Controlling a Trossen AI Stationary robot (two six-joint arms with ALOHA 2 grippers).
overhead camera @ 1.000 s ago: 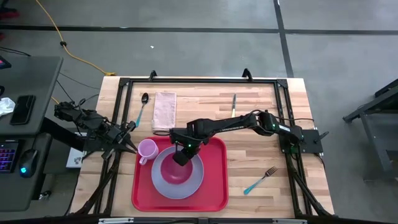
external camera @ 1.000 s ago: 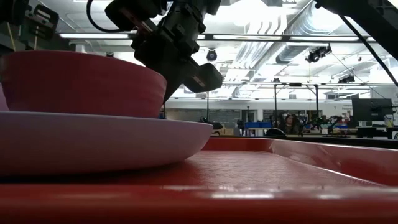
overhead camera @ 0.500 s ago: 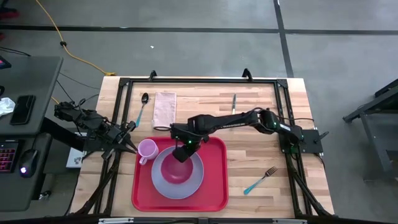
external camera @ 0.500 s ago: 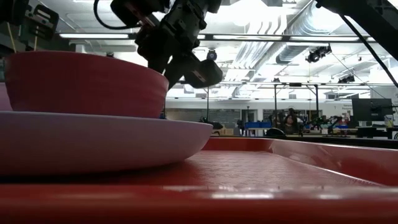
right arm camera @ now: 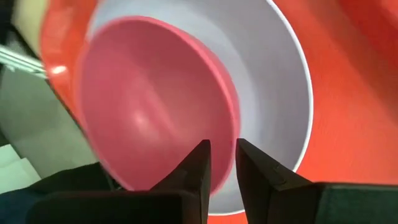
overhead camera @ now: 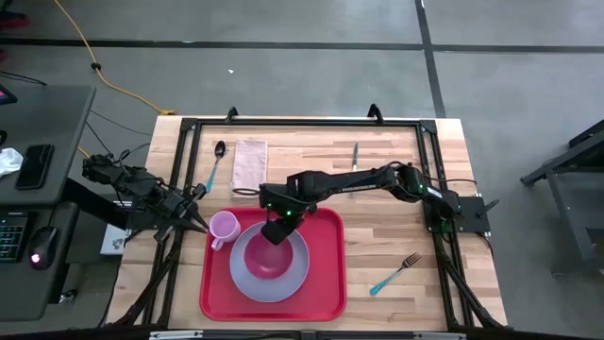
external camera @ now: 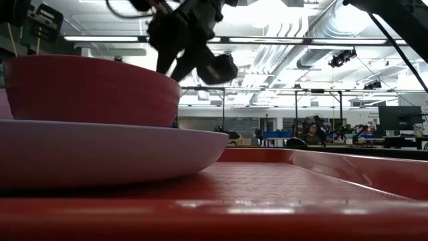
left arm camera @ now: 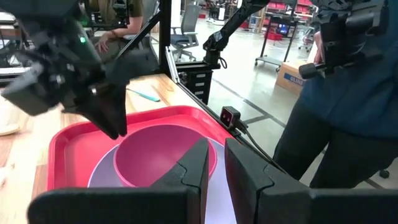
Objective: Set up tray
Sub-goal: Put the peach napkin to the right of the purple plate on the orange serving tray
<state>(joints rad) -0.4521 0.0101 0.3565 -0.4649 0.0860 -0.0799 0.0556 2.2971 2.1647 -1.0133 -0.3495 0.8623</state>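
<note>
One red tray lies at the table's near edge, carrying one plate, one bowl and one pink cup. The right gripper hangs above the bowl, fingers narrowly parted, holding nothing. The left gripper waits beside the cup, narrow too.

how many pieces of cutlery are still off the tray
3: a spoon at the table's far left beside the napkin, a knife at the far middle, a fork right of the tray.
</note>
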